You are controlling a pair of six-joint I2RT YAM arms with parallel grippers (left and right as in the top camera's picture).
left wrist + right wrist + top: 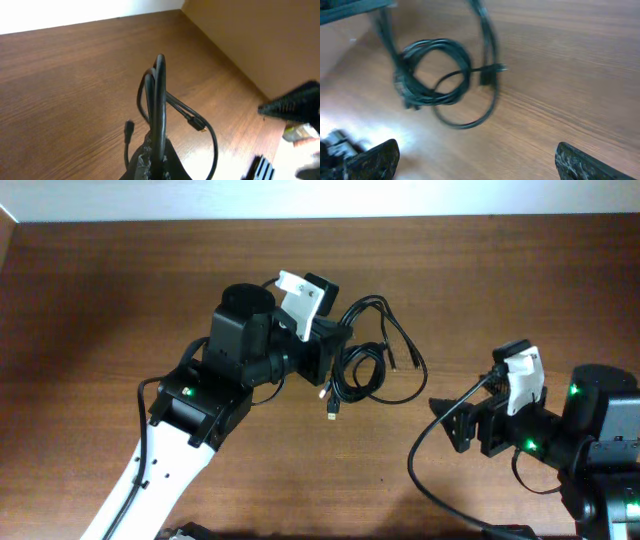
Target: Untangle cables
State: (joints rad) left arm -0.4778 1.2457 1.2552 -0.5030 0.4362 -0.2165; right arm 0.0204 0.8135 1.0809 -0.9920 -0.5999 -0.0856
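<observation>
Cables hang in loose loops above the middle of the table, closer to its far edge. The left gripper pinches the bunch's left side. The right gripper, jaws spread wide, hangs well apart toward the right edge.

The overhead camera looks straight down from well above the table and takes in both arms, the left claw and the right claw. The left wrist camera sits close behind its claw and faces forward along it, with the cables rising just ahead of the claw and the table stretching away beyond. The right wrist camera looks down between its fingertips at the table ahead, and its picture is blurred. All three views share the cables.
</observation>
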